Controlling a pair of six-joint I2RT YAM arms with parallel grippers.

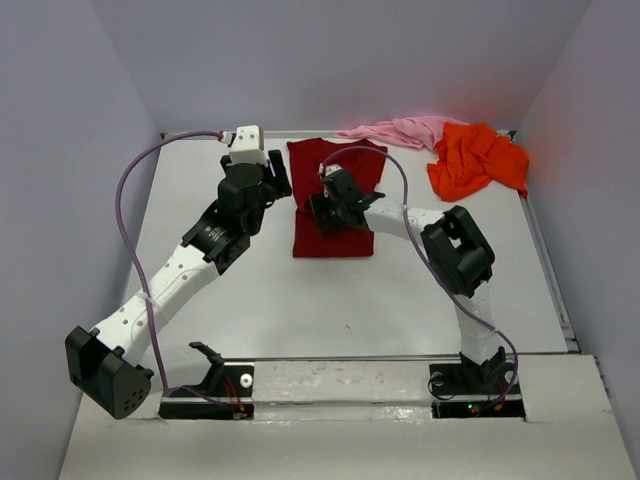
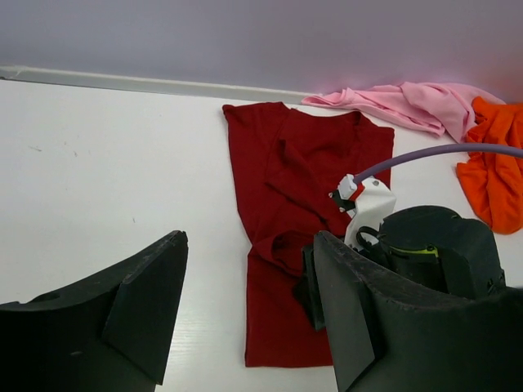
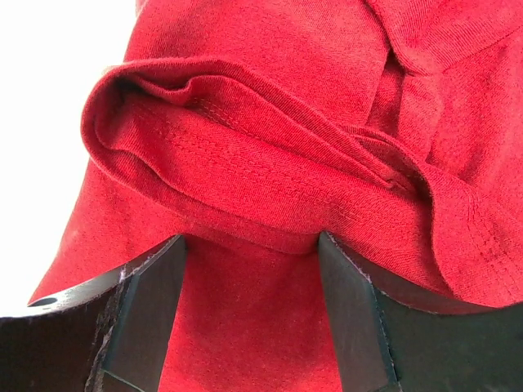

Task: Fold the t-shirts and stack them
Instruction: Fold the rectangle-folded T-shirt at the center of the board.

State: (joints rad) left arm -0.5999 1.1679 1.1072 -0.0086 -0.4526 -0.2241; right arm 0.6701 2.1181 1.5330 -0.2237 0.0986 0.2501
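Note:
The dark red t-shirt (image 1: 332,238) (image 2: 282,184) (image 3: 270,98) lies as a long narrow strip at the table's middle back. A bunched fold (image 3: 245,171) of it rises across its middle. My right gripper (image 1: 326,207) (image 3: 251,241) rests low over this shirt, open, with its fingertips against the near edge of that fold and flat red cloth between them. My left gripper (image 1: 272,182) (image 2: 249,241) hangs open above the table by the shirt's left edge, holding nothing. The pale pink t-shirt (image 1: 400,130) (image 2: 409,102) and the bright orange t-shirt (image 1: 478,158) (image 2: 494,175) lie crumpled at the back right.
The right arm's wrist (image 2: 433,245) and its purple cable (image 2: 425,153) sit close to my left gripper's right finger. Grey walls (image 1: 90,120) enclose the table on three sides. A raised rail (image 1: 545,255) runs along the right edge.

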